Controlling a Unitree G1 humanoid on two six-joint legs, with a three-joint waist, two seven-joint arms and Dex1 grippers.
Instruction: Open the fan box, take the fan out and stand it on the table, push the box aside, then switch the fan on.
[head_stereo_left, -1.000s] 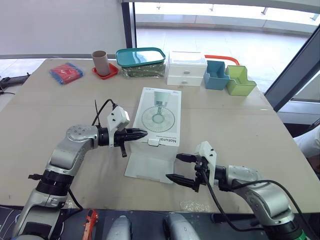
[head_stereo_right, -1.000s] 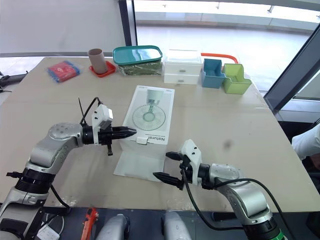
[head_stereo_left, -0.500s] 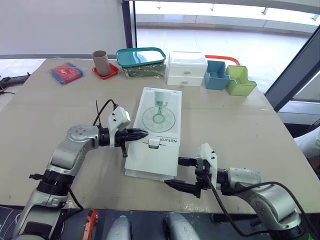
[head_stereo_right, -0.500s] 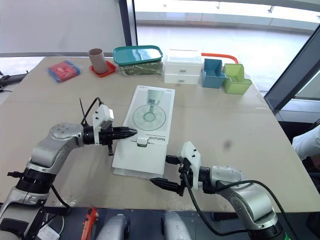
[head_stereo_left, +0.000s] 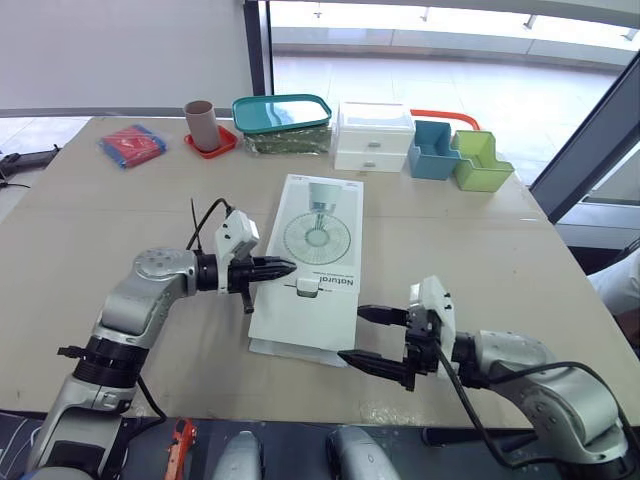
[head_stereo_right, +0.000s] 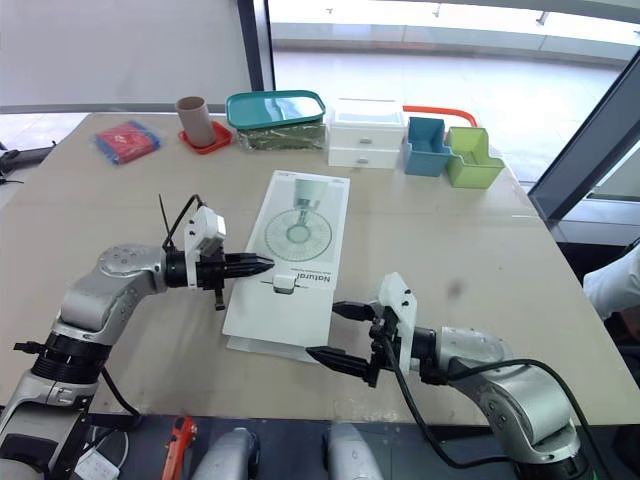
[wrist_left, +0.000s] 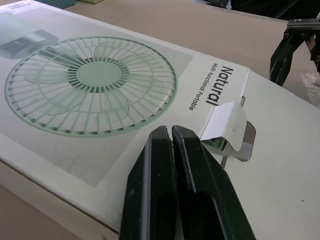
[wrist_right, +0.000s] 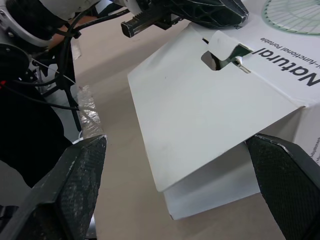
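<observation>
Left gripper, clenched empty, seemingly steadies the flat white cardboard fan box; right gripper, spread wide, faces its loose end flap to lift it.

The fan box bears the word "Natural" in bold black letters on its top face, next to the printed fan grille. Alongside it, in smaller print, runs "Multi-functional Portable". The fine print at the box's far end is too small to read.
</observation>
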